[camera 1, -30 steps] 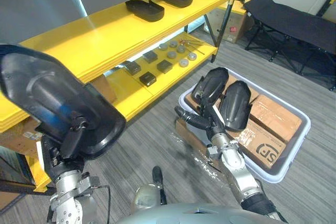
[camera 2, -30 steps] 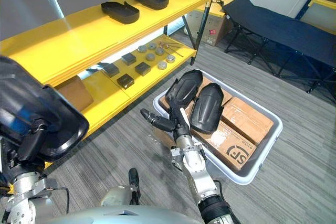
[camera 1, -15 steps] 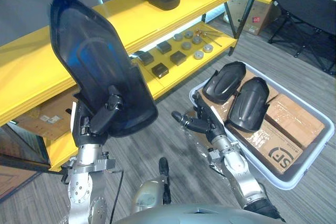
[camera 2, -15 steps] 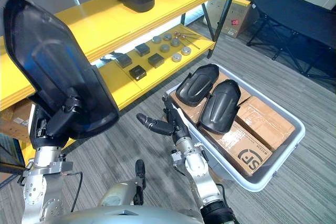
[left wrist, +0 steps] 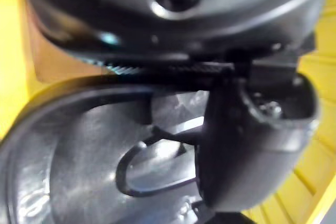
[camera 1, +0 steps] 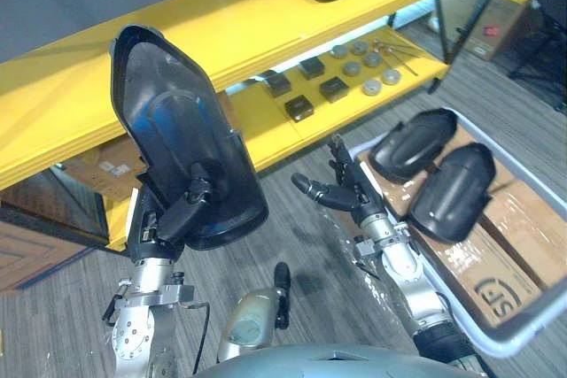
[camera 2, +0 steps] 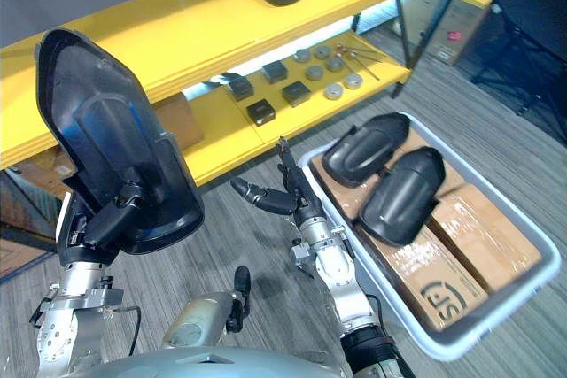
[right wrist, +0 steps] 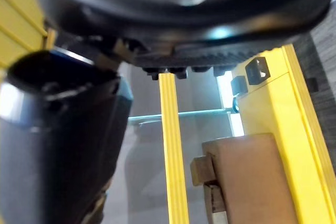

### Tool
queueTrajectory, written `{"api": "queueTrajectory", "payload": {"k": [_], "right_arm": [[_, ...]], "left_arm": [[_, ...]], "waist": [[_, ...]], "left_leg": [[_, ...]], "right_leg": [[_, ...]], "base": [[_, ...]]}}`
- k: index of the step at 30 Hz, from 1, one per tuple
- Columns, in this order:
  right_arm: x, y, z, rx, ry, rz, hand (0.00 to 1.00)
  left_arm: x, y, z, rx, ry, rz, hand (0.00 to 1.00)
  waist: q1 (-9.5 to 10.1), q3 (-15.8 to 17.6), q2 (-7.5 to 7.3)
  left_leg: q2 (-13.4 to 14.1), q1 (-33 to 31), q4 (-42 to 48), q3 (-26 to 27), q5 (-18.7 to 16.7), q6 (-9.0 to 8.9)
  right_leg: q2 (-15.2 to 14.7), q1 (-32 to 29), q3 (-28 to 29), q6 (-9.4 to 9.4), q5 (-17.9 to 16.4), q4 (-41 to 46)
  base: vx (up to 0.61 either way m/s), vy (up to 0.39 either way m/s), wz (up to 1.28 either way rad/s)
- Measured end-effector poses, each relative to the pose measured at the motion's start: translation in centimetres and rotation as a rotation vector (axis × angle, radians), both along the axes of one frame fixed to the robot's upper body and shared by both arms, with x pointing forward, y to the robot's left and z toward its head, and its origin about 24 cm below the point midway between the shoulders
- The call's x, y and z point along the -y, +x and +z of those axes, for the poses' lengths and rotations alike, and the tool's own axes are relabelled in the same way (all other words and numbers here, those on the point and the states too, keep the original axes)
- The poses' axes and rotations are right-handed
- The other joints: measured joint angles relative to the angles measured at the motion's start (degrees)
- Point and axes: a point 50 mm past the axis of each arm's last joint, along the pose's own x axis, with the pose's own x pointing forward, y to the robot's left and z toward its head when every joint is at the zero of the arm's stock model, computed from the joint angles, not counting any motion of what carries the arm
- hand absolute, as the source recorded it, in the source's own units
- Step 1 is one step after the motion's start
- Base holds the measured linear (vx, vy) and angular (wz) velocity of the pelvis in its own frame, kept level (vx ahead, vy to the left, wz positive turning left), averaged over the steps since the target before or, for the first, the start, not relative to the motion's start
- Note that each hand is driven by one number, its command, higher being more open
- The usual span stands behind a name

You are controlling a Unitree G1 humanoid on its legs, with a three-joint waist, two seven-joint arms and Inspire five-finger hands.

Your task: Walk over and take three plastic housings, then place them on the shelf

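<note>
Left robot hand [camera 1: 173, 219] clamps upright plastic housing [camera 1: 173, 117] by lower end; right robot hand [camera 1: 348, 196] spread, empty. Risk: housing clips shelf [camera 1: 221, 15] edge.

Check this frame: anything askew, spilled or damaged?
Nothing stands out. The left hand grips one housing upright; the right hand is open and empty. Two other housings lie on boxes in the grey bin; small parts sit in rows on the yellow shelf.

The left arm [camera 1: 142, 329] and right arm [camera 1: 409, 276] are made of shiny silver-grey metal. Each is ended by a dark hand, the left hand [camera 1: 170, 223] and right hand [camera 1: 351, 197], with thin black fingers [camera 1: 339, 155].
</note>
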Motion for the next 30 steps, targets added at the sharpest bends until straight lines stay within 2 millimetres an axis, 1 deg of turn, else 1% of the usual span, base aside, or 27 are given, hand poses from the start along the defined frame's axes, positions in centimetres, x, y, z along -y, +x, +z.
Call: {"api": "queueTrajectory", "payload": {"k": [1,2,3,4,5,6,7,8,9,10,11,12,13,14,16,17,18,19,20,21,23,24,25,26,27,28,30], "right_arm": [[0.2,0.1,0.1,0.004,0.001,-0.018,1.0],[0.2,0.1,0.2,0.008,0.004,-0.025,1.0],[0.2,0.1,0.2,0.013,0.018,-0.036,1.0],[0.2,0.1,0.2,0.015,0.015,-0.043,1.0],[0.3,0.0,0.2,0.026,0.006,-0.056,1.0],[0.5,-0.1,0.2,0.032,0.008,-0.061,1.0],[0.7,-0.2,0.2,0.033,0.006,-0.066,1.0],[1.1,-0.2,0.2,0.031,0.004,-0.076,1.0],[1.8,-0.2,0.4,0.045,-0.004,-0.096,1.0],[2.2,-0.1,0.6,0.054,-0.008,-0.109,1.0],[2.8,0.0,0.9,0.068,-0.012,-0.127,1.0],[3.5,0.0,1.4,0.087,-0.016,-0.149,1.0],[3.8,0.0,1.5,0.094,-0.017,-0.159,1.0],[4.4,-0.1,1.8,0.104,-0.02,-0.175,1.0],[5.0,-0.6,1.9,0.112,-0.032,-0.184,1.0],[5.1,-0.7,2.0,0.118,-0.036,-0.182,1.0],[5.4,-0.8,2.2,0.124,-0.045,-0.18,1.0],[5.8,-0.8,2.2,0.126,-0.053,-0.189,1.0],[6.1,-0.8,2.3,0.127,-0.053,-0.193,1.0],[6.9,-0.8,2.5,0.131,-0.051,-0.198,1.0],[7.4,-0.9,2.6,0.13,-0.035,-0.199,1.0],[7.5,-0.8,2.8,0.135,-0.023,-0.196,1.0],[7.6,-0.7,3.1,0.153,-0.026,-0.188,1.0],[7.7,-0.6,3.3,0.161,-0.034,-0.183,1.0],[7.8,-0.6,3.4,0.164,-0.041,-0.179,1.0],[8.0,-0.7,3.5,0.171,-0.037,-0.185,1.0],[8.4,-0.7,3.9,0.2,-0.004,-0.209,1.0]], "left_arm": [[-0.4,0.0,0.2,0.008,0.015,0.006,0.0],[-0.9,-0.1,0.3,0.011,0.025,0.023,0.0],[-1.7,-0.4,0.4,0.009,0.041,0.061,0.0],[-2.0,-0.5,0.4,0.007,0.044,0.077,0.0],[-2.3,-0.4,0.5,0.008,0.042,0.108,0.0],[-2.4,-0.3,0.6,0.013,0.034,0.125,0.0],[-2.3,-0.1,0.7,0.017,0.029,0.129,0.0],[-2.4,0.2,0.9,0.026,0.026,0.133,0.0],[-2.2,0.8,1.2,0.043,0.024,0.127,0.0],[-2.1,1.2,1.4,0.051,0.022,0.122,0.0],[-1.9,1.6,1.5,0.06,0.02,0.114,0.0],[-1.7,2.1,1.5,0.064,0.011,0.109,0.0],[-1.6,2.3,1.3,0.06,0.006,0.106,0.0],[-1.5,2.5,0.9,0.042,-0.002,0.105,0.0],[-1.3,2.5,0.1,0.006,-0.008,0.103,0.0],[-1.4,2.4,-0.1,-0.004,-0.007,0.106,0.0],[-1.3,2.2,-0.4,-0.017,-0.012,0.105,0.0],[-1.2,2.1,-0.7,-0.027,-0.014,0.097,0.0],[-1.2,2.0,-0.7,-0.029,-0.013,0.093,0.0],[-1.1,2.1,-0.6,-0.025,-0.012,0.086,0.0],[-1.2,1.9,-1.1,-0.046,-0.018,0.093,0.0],[-1.2,1.8,-1.2,-0.051,-0.021,0.097,0.0],[-1.1,1.7,-1.3,-0.053,-0.03,0.098,0.0],[-1.1,1.7,-1.3,-0.054,-0.034,0.099,0.0],[-1.0,1.8,-1.4,-0.057,-0.037,0.092,0.0],[-0.5,1.9,-1.4,-0.057,-0.042,0.074,0.0],[0.5,2.4,-1.4,-0.05,-0.052,0.031,0.0]], "waist": [[0.45,0.01,-0.01],[0.49,0.0,-0.04],[0.46,0.11,-0.5],[0.35,0.12,-0.71],[-0.03,0.19,-0.76],[-0.3,0.34,-0.5],[-0.71,0.43,-0.32],[-1.85,0.5,-0.21],[-3.13,0.52,-0.2],[-3.36,0.53,-0.19],[-3.85,0.59,-0.16],[-4.5,0.69,-0.06],[-4.77,0.68,-0.07],[-5.04,0.79,-0.26],[-5.16,0.64,-1.05],[-5.44,0.63,-1.64],[-5.83,0.37,-1.9],[-5.99,-0.13,-1.03],[-6.06,-0.38,-0.71],[-6.13,-0.56,0.62],[-5.8,-0.73,1.71],[-5.8,-0.76,1.74],[-5.69,-0.68,2.22],[-5.52,-0.47,2.52],[-5.14,-0.47,2.66],[-5.23,-0.47,2.66],[-5.69,-0.31,2.4]], "left_leg": [[-0.1,0.54,-0.13,-0.52,-1.06,-0.03],[-0.21,0.97,-0.3,-0.93,-1.68,0.13],[-0.7,2.33,-0.89,-1.34,-2.7,0.31],[-1.06,3.21,-1.46,-1.45,-3.0,0.65],[-1.32,4.71,-2.38,-1.96,-3.57,1.39],[-1.26,5.72,-2.94,-2.57,-3.82,1.78],[-1.22,6.61,-3.42,-3.18,-3.88,1.87],[-1.19,8.02,-4.27,-4.49,-3.99,2.05],[-1.16,8.98,-4.67,-5.99,-4.17,2.27],[-1.14,9.16,-4.72,-6.57,-4.29,2.37],[-1.14,9.32,-4.71,-7.46,-4.45,2.45],[-1.16,9.64,-4.69,-8.83,-4.69,2.35],[-1.19,9.84,-4.6,-9.41,-4.9,2.22],[-1.53,10.44,-4.15,-10.56,-5.64,1.76],[-2.86,11.09,-2.81,-12.8,-7.33,1.1],[-3.53,11.15,-1.95,-13.78,-8.22,0.88],[-4.11,10.54,-0.4,-14.87,-9.58,0.41],[-2.99,10.03,0.02,-14.19,-10.43,0.01],[-2.44,9.49,1.61,-12.96,-10.73,-0.08],[0.77,7.16,8.55,-8.76,-14.59,-1.21],[3.03,6.27,15.34,-7.72,-16.92,-3.15],[3.61,5.24,18.5,-6.89,-16.91,-3.19],[5.62,3.14,25.08,-5.25,-16.61,-3.75],[7.27,1.28,30.23,-3.68,-16.32,-5.47],[8.93,0.81,32.71,-1.46,-16.84,-6.33],[10.68,0.71,32.0,0.66,-17.46,-6.3],[11.88,0.5,26.27,1.15,-17.3,-6.57]], "right_leg": [[-1.35,-1.64,1.07,-1.61,2.52,4.31],[-2.45,-3.1,2.1,-2.54,4.98,7.94],[-4.88,-5.8,4.42,-5.04,9.67,14.17],[-5.74,-7.02,6.06,-5.98,11.85,17.06],[-5.99,-10.55,10.61,-5.68,10.64,22.43],[-5.05,-13.11,12.81,-5.2,7.41,25.11],[-4.35,-14.69,13.6,-5.4,5.41,25.82],[-2.31,-17.3,14.16,-6.06,2.5,24.63],[0.03,-21.06,14.58,-6.61,1.02,19.99],[1.3,-22.81,15.67,-6.57,1.03,17.06],[2.91,-25.0,17.35,-6.28,1.26,12.26],[4.92,-26.77,19.94,-4.59,2.62,5.17],[5.68,-27.46,21.21,-3.43,3.44,1.79],[6.73,-27.8,22.51,-2.67,5.68,-3.75],[6.98,-27.02,24.79,-2.96,6.64,-6.12],[7.23,-25.81,25.54,-4.19,5.86,-6.73],[7.27,-24.45,25.68,-4.65,6.37,-8.06],[7.78,-23.65,23.38,-4.58,6.4,-8.79],[7.65,-23.34,22.57,-4.63,6.45,-9.32],[8.6,-21.82,20.15,-6.91,8.37,-9.67],[10.45,-18.76,19.19,-7.26,8.13,-9.92],[10.79,-17.65,18.76,-7.52,7.97,-10.6],[11.8,-15.48,18.35,-7.77,7.8,-12.06],[12.23,-13.6,18.3,-7.57,8.29,-13.19],[12.28,-11.86,18.31,-7.59,8.27,-14.01],[11.87,-9.43,18.42,-7.52,8.31,-15.34],[10.33,-7.44,18.97,-7.17,8.43,-16.98]], "base": [[0.14,0.126,0.26],[0.23,0.168,0.2],[0.23,0.141,0.1],[0.27,0.123,0.05],[0.18,0.072,0.04],[0.17,0.067,0.1],[0.14,0.057,0.27],[0.18,0.044,0.49],[0.17,0.02,0.54],[0.16,-0.021,0.53],[0.13,-0.056,0.57],[0.13,-0.072,0.61],[0.15,-0.116,0.68],[0.16,-0.162,0.66],[0.19,-0.209,0.68],[0.22,-0.247,0.71],[0.26,-0.281,0.94],[0.24,-0.201,0.86],[0.23,-0.159,0.94],[0.23,-0.131,0.64],[0.24,-0.137,0.41],[0.29,-0.14,0.2],[0.24,-0.098,0.07],[0.35,-0.106,-0.1],[0.28,-0.033,-0.17],[0.32,-0.01,-0.18],[0.25,0.065,-0.13]]}}
